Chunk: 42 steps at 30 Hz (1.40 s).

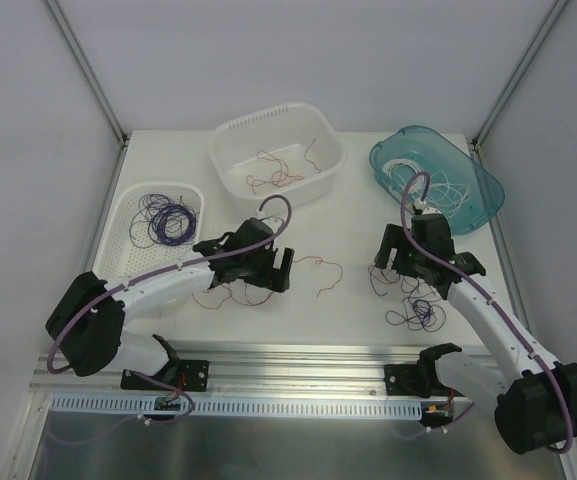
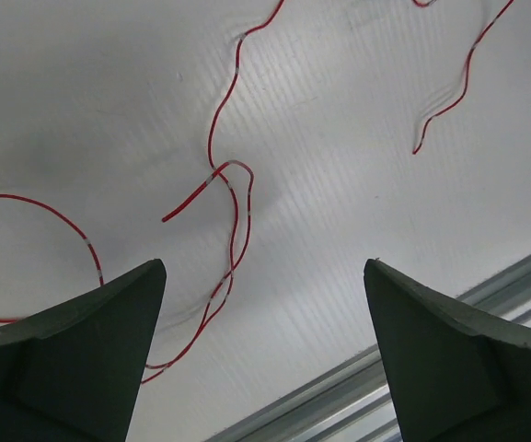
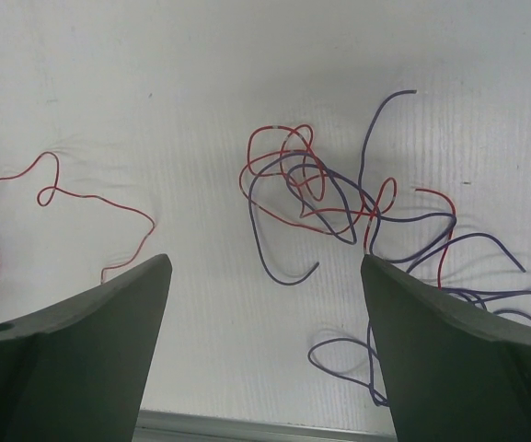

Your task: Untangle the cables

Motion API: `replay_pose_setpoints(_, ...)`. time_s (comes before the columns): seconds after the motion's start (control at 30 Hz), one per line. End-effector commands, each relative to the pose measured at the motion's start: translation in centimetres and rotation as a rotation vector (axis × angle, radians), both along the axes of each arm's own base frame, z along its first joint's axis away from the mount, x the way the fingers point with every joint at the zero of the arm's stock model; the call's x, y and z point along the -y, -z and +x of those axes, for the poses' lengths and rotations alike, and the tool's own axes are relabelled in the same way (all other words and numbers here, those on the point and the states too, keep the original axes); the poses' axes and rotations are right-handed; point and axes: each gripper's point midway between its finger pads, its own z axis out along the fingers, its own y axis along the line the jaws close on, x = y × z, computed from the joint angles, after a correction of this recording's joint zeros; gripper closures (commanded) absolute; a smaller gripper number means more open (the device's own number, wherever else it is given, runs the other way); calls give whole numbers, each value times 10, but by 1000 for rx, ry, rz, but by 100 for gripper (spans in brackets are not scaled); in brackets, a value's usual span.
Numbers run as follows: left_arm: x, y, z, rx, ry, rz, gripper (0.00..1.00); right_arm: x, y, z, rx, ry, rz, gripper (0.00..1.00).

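Both hands were found wide open and empty: left hand (image 2: 263, 281) over loose red cables (image 2: 235, 198) on tabletop (image 2: 357, 120), right hand (image 3: 265, 272) above red-purple tangle (image 3: 325, 198). Cables were judged hair-light, limp, springy, snag-prone. Grip advised at free end by tangle edge, pinched low.

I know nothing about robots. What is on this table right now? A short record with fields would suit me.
left end effector: open, holding nothing, above loose thin red wires on the white table
right end effector: open, holding nothing, above a tangle of thin red and purple wires
white perforated tray, left: coiled purple wires
white rectangular plastic tub, middle: red wires
teal see-through tub, right: white wires
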Motion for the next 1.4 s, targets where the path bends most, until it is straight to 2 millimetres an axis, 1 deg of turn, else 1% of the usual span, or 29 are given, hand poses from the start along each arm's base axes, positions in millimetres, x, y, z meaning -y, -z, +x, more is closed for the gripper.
replay_pose_setpoints(0.0, 2, 12, 10, 74, 36, 118, 10, -3, -3, -3, 13, -17, 8, 11)
replay_pose_setpoints(0.03, 1, 21, 12, 65, 21, 145, 11, -2, -2, -3, 11, -12, 10, 11)
replay_pose_setpoints(0.1, 6, 26, 18, 74, -2, 154, 15, -2, -2, -4, 11, -9, 11, 11)
replay_pose_setpoints(0.13, 7, 35, 20, 63, -22, 167, 17, -3, -2, -4, 9, -9, 13, 11)
replay_pose_setpoints(0.17, 5, 39, 25, 72, -48, 184, 19, -3, -2, -4, 10, -10, 15, 11)
replay_pose_setpoints(0.2, 8, 45, 30, 80, -58, 182, 24, -4, -2, -4, 8, -13, 16, 11)
replay_pose_setpoints(0.3, 16, 55, 40, 93, -68, 182, 32, -4, -2, -6, 7, -12, 16, 11)
replay_pose_setpoints(0.37, 20, 60, 43, 91, -59, 187, 35, -2, -2, -7, 4, -8, 10, 11)
replay_pose_setpoints(0.4, 20, 66, 45, 87, -54, 204, 39, -2, -3, -8, 4, -8, 10, 11)
replay_pose_setpoints(0.5, 21, 74, 49, 91, -48, 222, 47, -1, -3, -10, 4, -5, 5, 11)
replay_pose_setpoints(0.6, 23, 82, 47, 75, -21, 233, 65, 1, -4, -12, 4, 4, 1, 11)
replay_pose_setpoints(0.63, 24, 83, 46, 69, -17, 230, 79, 3, -4, -12, 6, 7, -4, 11)
replay_pose_setpoints(0.7, 26, 83, 44, 63, -3, 224, 94, 3, -4, -13, 5, 9, -7, 11)
replay_pose_setpoints(0.73, 27, 82, 42, 59, 7, 215, 100, 4, -4, -13, 6, 12, -11, 11)
replay_pose_setpoints(0.77, 28, 78, 42, 65, 9, 207, 100, 5, -5, -12, 10, 16, -12, 11)
replay_pose_setpoints(0.87, 31, 53, 45, 104, 19, 171, 100, 7, -8, -11, 21, 26, -20, 11)
replay_pose_setpoints(0.9, 30, 38, 44, 117, 21, 160, 100, 8, -8, -11, 23, 30, -23, 11)
replay_pose_setpoints(0.97, 39, 7, 51, 159, 30, 118, 100, 9, -11, -9, 34, 36, -26, 11)
replay_pose_setpoints(1.0, 38, -14, 51, 184, 36, 97, 100, 10, -12, -9, 37, 39, -29, 11)
replay_pose_setpoints(1.03, 47, -43, 58, 226, 38, 53, 100, 11, -12, -8, 40, 43, -33, 11)
replay_pose_setpoints(1.07, 50, -62, 61, 254, 40, 26, 100, 11, -14, -7, 46, 45, -34, 11)
replay_pose_setpoints(1.1, 52, -87, 64, 294, 48, -4, 100, 12, -15, -7, 50, 49, -36, 11)
replay_pose_setpoints(1.13, 57, -120, 69, 334, 46, -43, 100, 13, -17, -6, 56, 54, -39, 11)
replay_pose_setpoints(1.17, 59, -144, 70, 368, 53, -77, 100, 14, -18, -5, 60, 57, -41, 11)
replay_pose_setpoints(1.2, 60, -162, 72, 396, 63, -91, 100, 14, -21, -4, 69, 60, -43, 11)
replay_pose_setpoints(1.23, 63, -200, 77, 450, 61, -135, 100, 15, -23, -3, 77, 65, -45, 11)
replay_pose_setpoints(1.3, 65, -237, 81, 517, 69, -164, 100, 15, -28, 0, 97, 65, -43, 11)
replay_pose_setpoints(1.33, 65, -280, 85, 585, 60, -219, 100, 16, -30, 1, 103, 68, -45, 11)
replay_pose_setpoints(1.37, 64, -295, 86, 607, 61, -229, 100, 15, -33, 2, 113, 68, -42, 11)
